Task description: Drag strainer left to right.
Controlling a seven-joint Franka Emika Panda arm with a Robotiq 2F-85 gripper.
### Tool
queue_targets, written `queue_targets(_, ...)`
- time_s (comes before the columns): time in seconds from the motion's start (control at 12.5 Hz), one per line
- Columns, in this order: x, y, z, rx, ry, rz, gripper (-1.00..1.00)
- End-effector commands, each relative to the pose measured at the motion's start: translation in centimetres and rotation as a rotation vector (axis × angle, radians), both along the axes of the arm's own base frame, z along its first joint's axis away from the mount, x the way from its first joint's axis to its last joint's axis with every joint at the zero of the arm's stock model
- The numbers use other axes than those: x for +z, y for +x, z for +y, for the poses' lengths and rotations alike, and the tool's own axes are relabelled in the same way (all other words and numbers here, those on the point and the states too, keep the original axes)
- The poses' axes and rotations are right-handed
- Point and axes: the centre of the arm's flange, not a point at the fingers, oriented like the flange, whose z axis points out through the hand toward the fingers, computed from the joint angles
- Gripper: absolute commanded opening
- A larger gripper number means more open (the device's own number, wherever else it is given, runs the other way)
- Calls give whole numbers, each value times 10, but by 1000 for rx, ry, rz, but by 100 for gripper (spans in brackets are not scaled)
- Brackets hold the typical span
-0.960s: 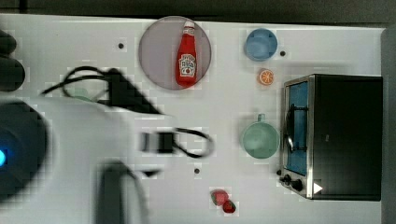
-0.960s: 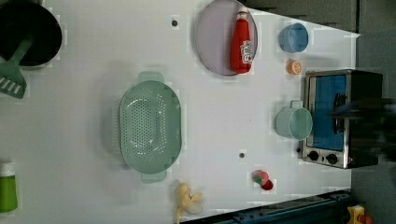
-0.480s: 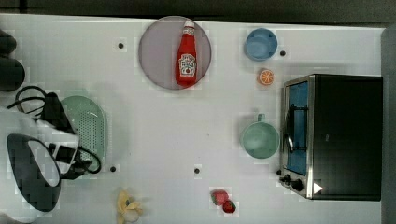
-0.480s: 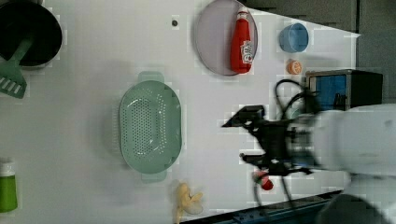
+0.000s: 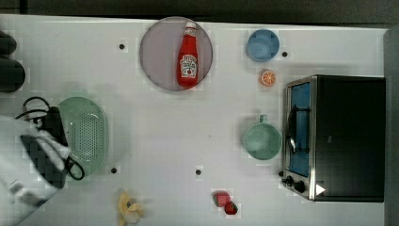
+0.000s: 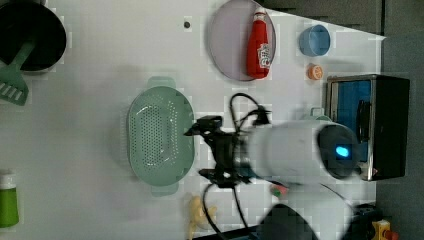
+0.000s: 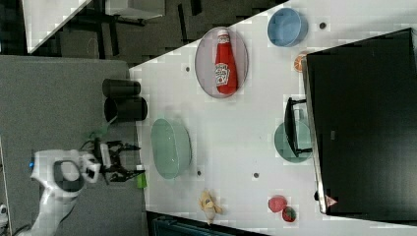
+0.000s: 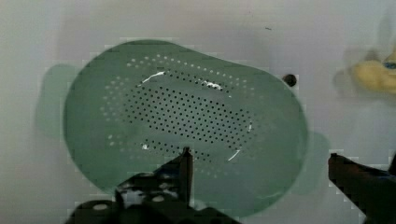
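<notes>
The strainer [image 5: 89,134] is a pale mint-green oval colander with a dotted bowl, resting on the white table at the top view's left. In the left view the strainer [image 6: 159,140] lies at the middle, and my gripper [image 6: 198,152] stands open beside its right rim. The wrist view looks down into the strainer [image 8: 182,116]. There my open gripper [image 8: 259,163] has one finger [image 8: 185,168] over the bowl's edge and the other [image 8: 348,170] out past the strainer's end handle. Nothing is held. In the right view the strainer [image 7: 170,147] sits near the table's left edge.
A teal mug [image 5: 261,140] stands by the toaster oven [image 5: 336,136]. A ketchup bottle [image 5: 188,59] lies on a round plate [image 5: 155,52]; a blue bowl [image 5: 263,44], an orange slice [image 5: 268,77], a banana [image 5: 128,208] and strawberries [image 5: 225,201] are scattered. A black pan [image 6: 30,35] sits in the left view's corner.
The arm has swung across the table to the strainer and now hovers at its rim. The strainer has not moved. The fingers stay open.
</notes>
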Motion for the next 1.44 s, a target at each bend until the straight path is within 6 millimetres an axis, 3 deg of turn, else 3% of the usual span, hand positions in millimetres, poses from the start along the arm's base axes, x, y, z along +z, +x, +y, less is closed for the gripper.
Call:
queue_targets(0.08, -69, 16, -21, -235, 39, 38, 100)
queue_targets(0.32, -122, 25, -24, -226, 61, -3, 100)
queue_targets(0.56, -152, 29, -40, -296, 17, 15, 100)
queue_targets(1.04, -177, 22, -64, -319, -25, 23, 100)
queue_targets(1.44, -185, 28, -83, -354, -14, -7, 100)
